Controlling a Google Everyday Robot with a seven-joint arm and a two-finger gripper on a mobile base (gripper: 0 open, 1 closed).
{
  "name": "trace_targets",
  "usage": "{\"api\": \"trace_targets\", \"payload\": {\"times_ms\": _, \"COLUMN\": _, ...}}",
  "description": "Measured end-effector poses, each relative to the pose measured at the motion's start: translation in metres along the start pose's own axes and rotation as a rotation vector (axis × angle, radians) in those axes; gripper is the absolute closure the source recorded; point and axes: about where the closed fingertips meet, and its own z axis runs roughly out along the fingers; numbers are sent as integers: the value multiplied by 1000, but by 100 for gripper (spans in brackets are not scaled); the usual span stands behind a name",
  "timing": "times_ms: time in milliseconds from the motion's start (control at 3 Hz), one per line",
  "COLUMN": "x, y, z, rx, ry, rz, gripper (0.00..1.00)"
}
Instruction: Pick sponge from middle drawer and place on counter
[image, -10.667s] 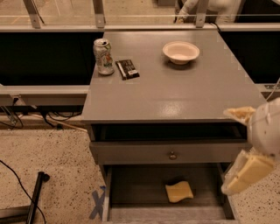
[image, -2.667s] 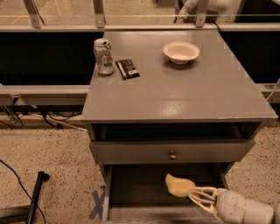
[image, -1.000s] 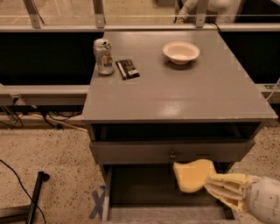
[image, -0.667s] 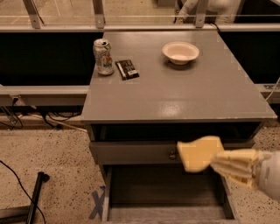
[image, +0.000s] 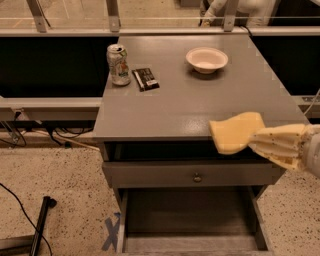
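Note:
My gripper (image: 260, 139) reaches in from the right edge, shut on the pale yellow sponge (image: 234, 132). It holds the sponge in the air at the counter's front right edge, level with the top. The grey counter (image: 175, 107) is the flat top of the cabinet. The middle drawer (image: 190, 212) stands pulled open, and its grey floor is bare.
A drink can (image: 118, 64) and a dark snack bar (image: 145, 78) sit at the counter's back left. A cream bowl (image: 206, 59) sits at the back right. A closed drawer front with a round knob (image: 197, 177) lies above the open drawer. Cables lie on the floor at left.
The gripper took the sponge from the drawer floor and lifted it up past the drawer front to the counter's front right edge. The drawer floor is now bare.

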Motion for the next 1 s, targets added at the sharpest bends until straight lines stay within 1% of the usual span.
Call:
{"api": "trace_targets", "payload": {"times_ms": 333, "x": 31, "y": -35, "z": 12, "rx": 34, "ry": 21, "rz": 31, "gripper": 100}}
{"api": "trace_targets", "payload": {"times_ms": 667, "x": 72, "y": -62, "z": 31, "rx": 83, "ry": 50, "rz": 109, "gripper": 100}}
{"api": "trace_targets", "payload": {"times_ms": 1000, "x": 114, "y": -77, "z": 47, "rx": 117, "ry": 97, "rz": 181, "gripper": 100}}
